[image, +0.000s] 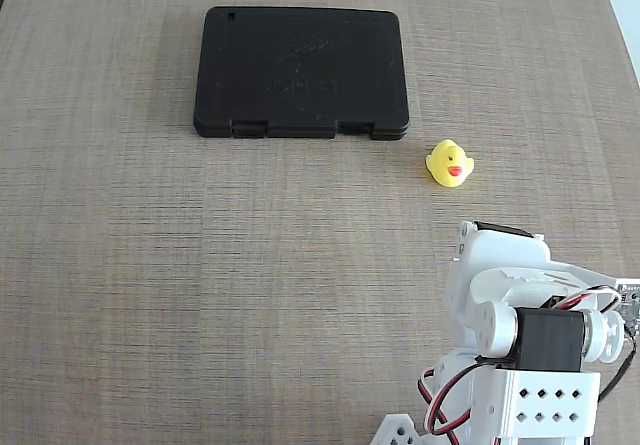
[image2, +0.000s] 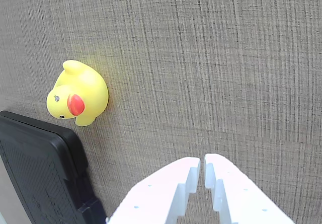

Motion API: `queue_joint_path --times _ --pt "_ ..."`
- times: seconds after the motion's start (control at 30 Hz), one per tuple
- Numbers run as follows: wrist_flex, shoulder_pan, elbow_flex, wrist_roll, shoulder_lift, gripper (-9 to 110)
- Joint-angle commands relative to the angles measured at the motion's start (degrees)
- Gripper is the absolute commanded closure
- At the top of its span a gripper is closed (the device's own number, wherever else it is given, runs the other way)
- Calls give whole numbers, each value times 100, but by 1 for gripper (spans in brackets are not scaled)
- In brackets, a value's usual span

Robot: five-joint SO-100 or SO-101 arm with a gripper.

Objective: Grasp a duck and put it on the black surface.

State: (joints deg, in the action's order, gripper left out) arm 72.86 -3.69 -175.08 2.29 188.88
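Nothing of the task is done yet: the duck (image: pixel 449 162) sits on the table (image: pixel 200 285) just beside the black surface's (image: pixel 300 70) near right corner in the fixed view, while the gripper (image2: pixel 202 169), jaws nearly pressed together and empty, hangs apart from it.

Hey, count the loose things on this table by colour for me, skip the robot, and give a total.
Yellow: 1, the small yellow rubber duck
Black: 1, the flat black plastic case
Total: 2
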Motion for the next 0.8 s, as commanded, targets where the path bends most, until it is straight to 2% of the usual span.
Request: queue_joint_path --times 0.0,0.4,0.63,0.77 --pt "26 176 18 18 378 102" --pt "-88 721 158 -44 62 101" --pt "-949 721 1248 -44 -1934 101" --pt "-1063 729 2074 -44 -3243 95"
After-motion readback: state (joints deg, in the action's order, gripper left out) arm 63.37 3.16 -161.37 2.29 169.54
